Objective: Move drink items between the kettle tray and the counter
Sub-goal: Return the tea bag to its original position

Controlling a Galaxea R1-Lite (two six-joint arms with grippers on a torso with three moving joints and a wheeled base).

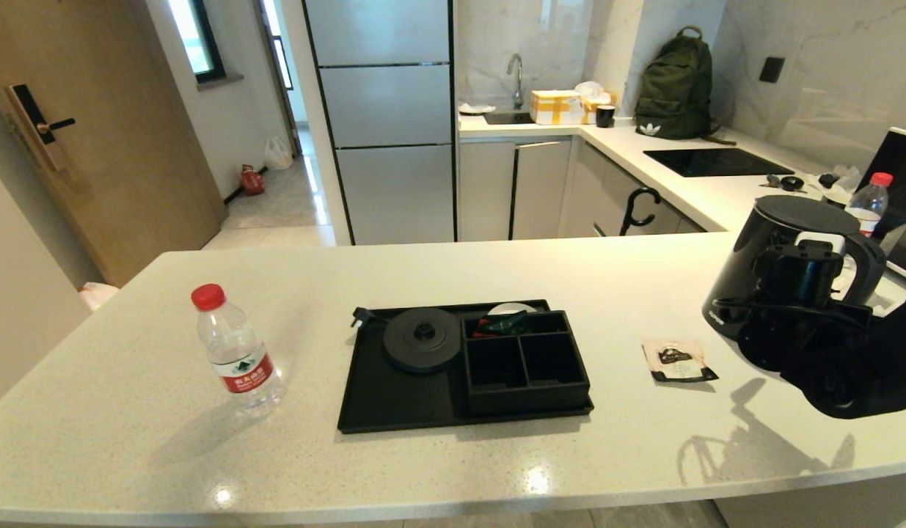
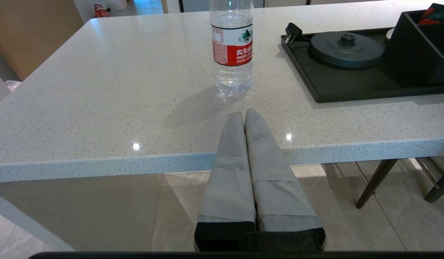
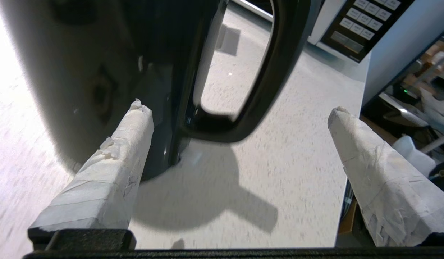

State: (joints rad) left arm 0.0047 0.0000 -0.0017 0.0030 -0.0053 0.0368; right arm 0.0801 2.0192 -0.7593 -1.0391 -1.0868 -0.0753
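Observation:
The tall black kettle (image 1: 775, 249) stands on the white counter (image 1: 497, 279) at the far right. My right gripper (image 3: 236, 108) is open just behind its handle (image 3: 272, 72), which lies ahead of the fingertips, nothing held. A pinkish tea sachet (image 1: 678, 361) lies flat between kettle and kettle tray (image 1: 394, 396). The tray holds its round base (image 1: 422, 339), a compartment box (image 1: 526, 367) and a small white dish. The water bottle (image 1: 236, 352) stands upright left of the tray. My left gripper (image 2: 239, 114) is shut and empty, over the counter's front edge, short of the bottle (image 2: 232, 46).
Red and green packets (image 1: 500, 323) sit in the box's back cell. A second red-capped bottle (image 1: 867, 202) and a keypad appliance (image 3: 365, 21) stand beyond the kettle. The counter's right edge drops off beside my right gripper. A green backpack (image 1: 676, 84) rests on the far worktop.

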